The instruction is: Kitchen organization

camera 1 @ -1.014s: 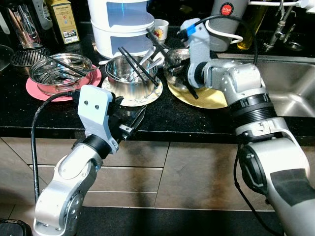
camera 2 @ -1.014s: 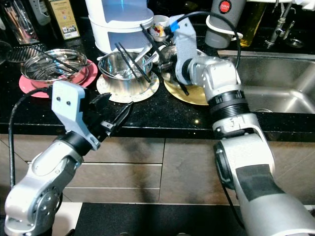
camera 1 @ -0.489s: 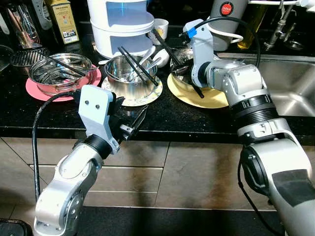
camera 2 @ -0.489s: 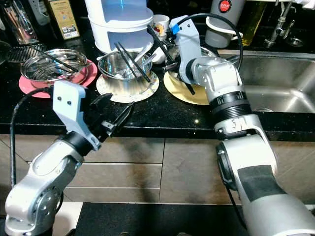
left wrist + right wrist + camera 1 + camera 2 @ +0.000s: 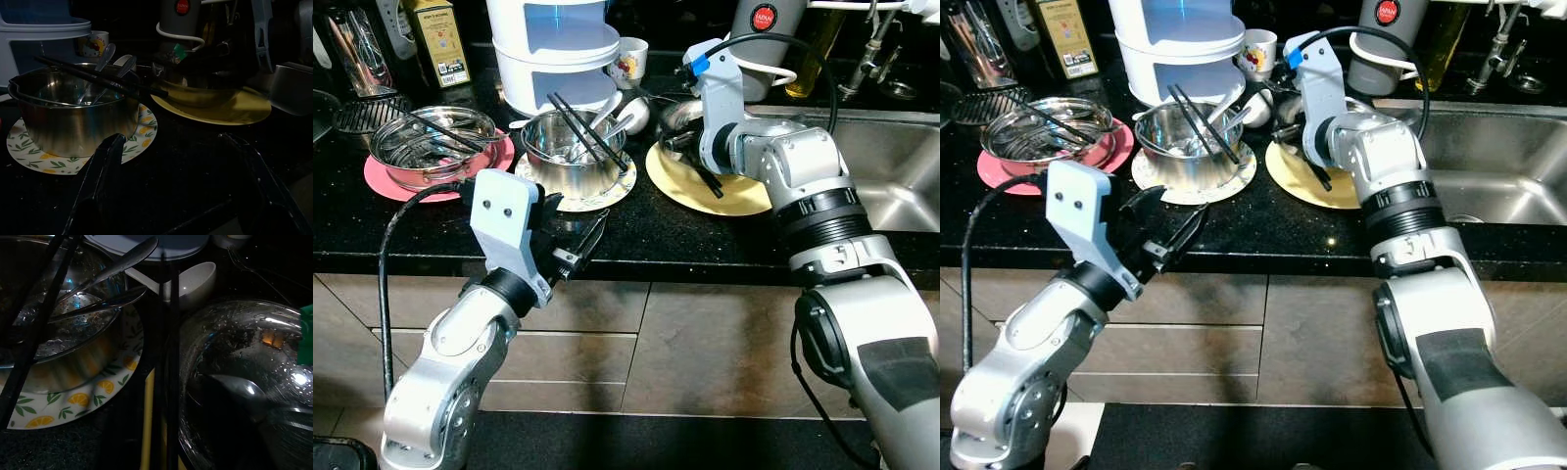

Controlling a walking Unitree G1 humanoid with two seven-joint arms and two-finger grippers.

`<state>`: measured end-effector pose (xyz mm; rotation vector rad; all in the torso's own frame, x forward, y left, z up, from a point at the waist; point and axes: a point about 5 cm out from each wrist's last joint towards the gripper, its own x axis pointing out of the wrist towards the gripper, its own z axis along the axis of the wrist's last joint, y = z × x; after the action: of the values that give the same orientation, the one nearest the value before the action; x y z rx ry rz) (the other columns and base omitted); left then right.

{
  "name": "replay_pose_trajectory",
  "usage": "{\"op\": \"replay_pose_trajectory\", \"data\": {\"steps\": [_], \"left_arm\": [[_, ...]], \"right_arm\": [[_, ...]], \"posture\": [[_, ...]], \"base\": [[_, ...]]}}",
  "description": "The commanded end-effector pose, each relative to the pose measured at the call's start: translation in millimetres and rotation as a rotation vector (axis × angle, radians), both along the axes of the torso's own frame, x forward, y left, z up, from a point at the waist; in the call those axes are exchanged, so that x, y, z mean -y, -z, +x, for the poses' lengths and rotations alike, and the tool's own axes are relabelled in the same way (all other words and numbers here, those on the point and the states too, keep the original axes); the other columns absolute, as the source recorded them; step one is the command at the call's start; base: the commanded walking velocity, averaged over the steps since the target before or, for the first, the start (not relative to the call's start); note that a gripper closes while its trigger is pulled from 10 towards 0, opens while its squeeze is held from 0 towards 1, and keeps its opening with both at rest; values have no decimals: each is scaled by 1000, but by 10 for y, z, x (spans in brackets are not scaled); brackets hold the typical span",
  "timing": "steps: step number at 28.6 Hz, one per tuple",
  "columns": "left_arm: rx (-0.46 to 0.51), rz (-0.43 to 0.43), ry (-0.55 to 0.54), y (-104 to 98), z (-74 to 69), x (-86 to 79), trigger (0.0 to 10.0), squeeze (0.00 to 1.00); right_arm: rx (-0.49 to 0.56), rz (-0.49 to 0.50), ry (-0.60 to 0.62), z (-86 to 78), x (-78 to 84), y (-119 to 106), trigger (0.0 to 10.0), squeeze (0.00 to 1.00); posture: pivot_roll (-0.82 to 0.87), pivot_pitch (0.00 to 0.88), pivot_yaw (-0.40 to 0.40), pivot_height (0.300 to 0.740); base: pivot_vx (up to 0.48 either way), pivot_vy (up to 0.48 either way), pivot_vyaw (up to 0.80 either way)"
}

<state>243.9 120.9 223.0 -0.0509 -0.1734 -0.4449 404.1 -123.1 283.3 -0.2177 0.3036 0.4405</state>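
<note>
Black stone surface (image 5: 646, 230), crowded with dishes beside the sink. I have the right gripper (image 5: 690, 147) down at the clear glass bowl (image 5: 244, 382) on the round yellow plate (image 5: 705, 186), and its fingers grip black chopsticks. The black chopsticks are held over that bowl. The left gripper (image 5: 570, 238) hovers at the surface edge, fingers spread. My worry: nudging the wet bowl could slide it off the plate into the steel bowl (image 5: 573, 157) with chopsticks on the lemon-print plate (image 5: 607, 196).

Yellow plate (image 5: 728, 192), pink plate (image 5: 386, 182), lemon-patterned plate (image 5: 607, 192), black countertop (image 5: 705, 240)
</note>
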Motion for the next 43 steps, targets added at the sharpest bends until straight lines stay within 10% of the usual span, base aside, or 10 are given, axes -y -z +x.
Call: {"op": "replay_pose_trajectory", "data": {"steps": [1,2,3,23,43], "left_arm": [[14,0,15,-47,-22,34,10000,0],[14,0,15,-47,-22,34,10000,0],[15,-1,15,-50,-23,35,10000,0],[23,-12,21,-79,-29,48,10000,0],[56,-44,25,-150,38,71,10000,0]], "right_arm": [[-11,-28,10,-4,18,36,10000,251],[-11,-28,10,-4,18,36,10000,251],[-14,-25,14,-3,21,41,0,0],[32,56,-4,-9,-17,-67,0,0],[191,573,-3,-91,226,-156,0,0]], "posture": [[7,45,-55,740],[7,45,-55,740],[7,45,-55,740],[7,47,-54,740],[6,31,-36,740]], "base": [[0,0,0],[0,0,0],[0,0,0],[0,0,0],[0,0,0]]}}
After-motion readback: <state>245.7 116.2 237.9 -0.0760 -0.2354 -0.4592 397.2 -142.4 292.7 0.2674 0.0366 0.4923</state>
